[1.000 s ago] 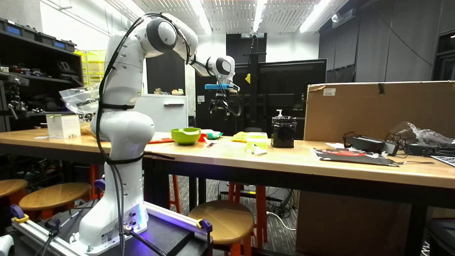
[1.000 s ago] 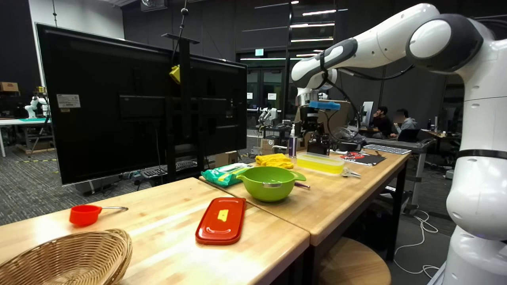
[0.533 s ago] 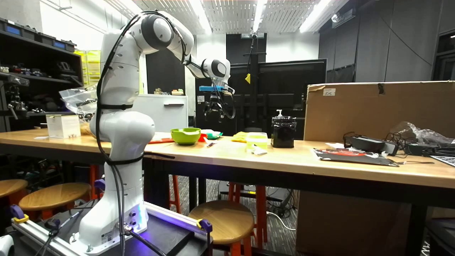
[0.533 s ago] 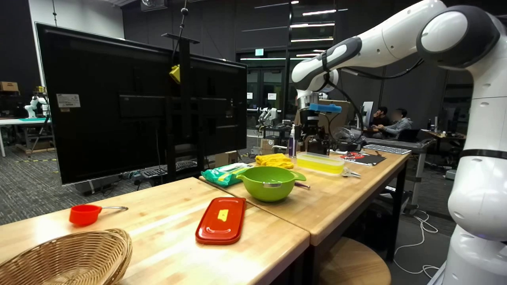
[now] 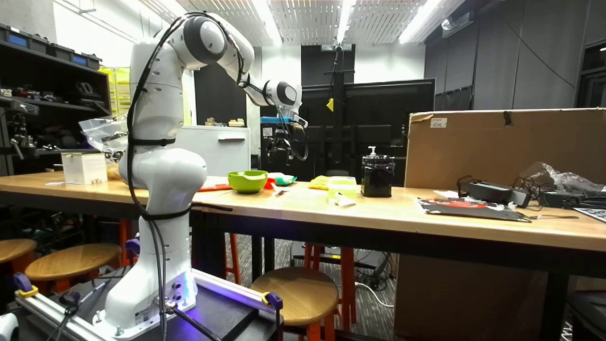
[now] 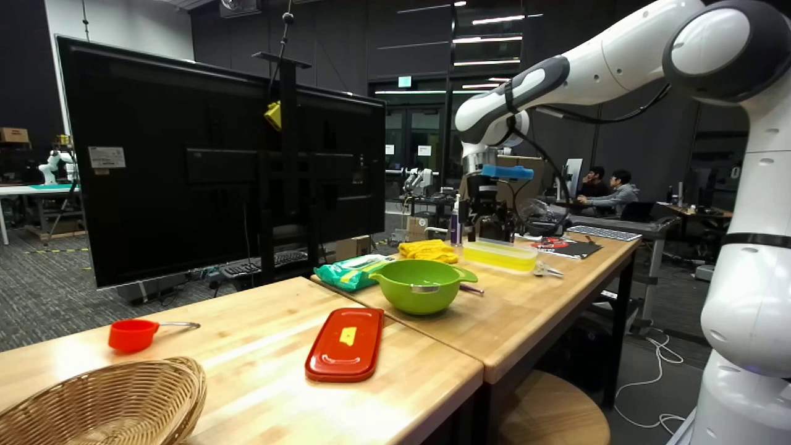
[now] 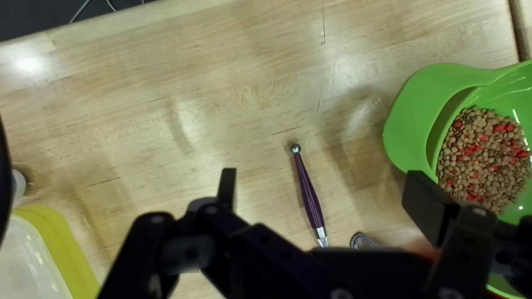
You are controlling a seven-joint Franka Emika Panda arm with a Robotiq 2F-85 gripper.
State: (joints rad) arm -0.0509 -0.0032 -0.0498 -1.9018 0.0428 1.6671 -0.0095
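In the wrist view my gripper [image 7: 324,182] stands wide open, with nothing between its fingers. Below the gap, on the wooden table, lies a slim purple tool [image 7: 309,195] with a metal ball end; its lower tip is hidden by the gripper. Beside it shows the rounded end of a grey metal handle [image 7: 361,240], mostly covered. On the right a green bowl [image 7: 405,120] holds brown lentils with red bits [image 7: 478,162]; one finger overlaps its rim in this view. Both exterior views show the gripper [image 5: 280,154] well above the table, apart from the green bowl [image 6: 420,287].
Near the bowl are a yellow container [image 6: 499,256], a yellow cloth [image 6: 427,250] and a green wipes pack [image 6: 352,273]. A dark pump bottle [image 5: 377,176] stands upright. Farther along lie a red lid [image 6: 344,346], red scoop [image 6: 133,335] and wicker basket [image 6: 111,402].
The arm has drawn back, and the gripper has shifted left in an exterior view, toward the bowl's side. Its jaws stay open. The table objects have not moved.
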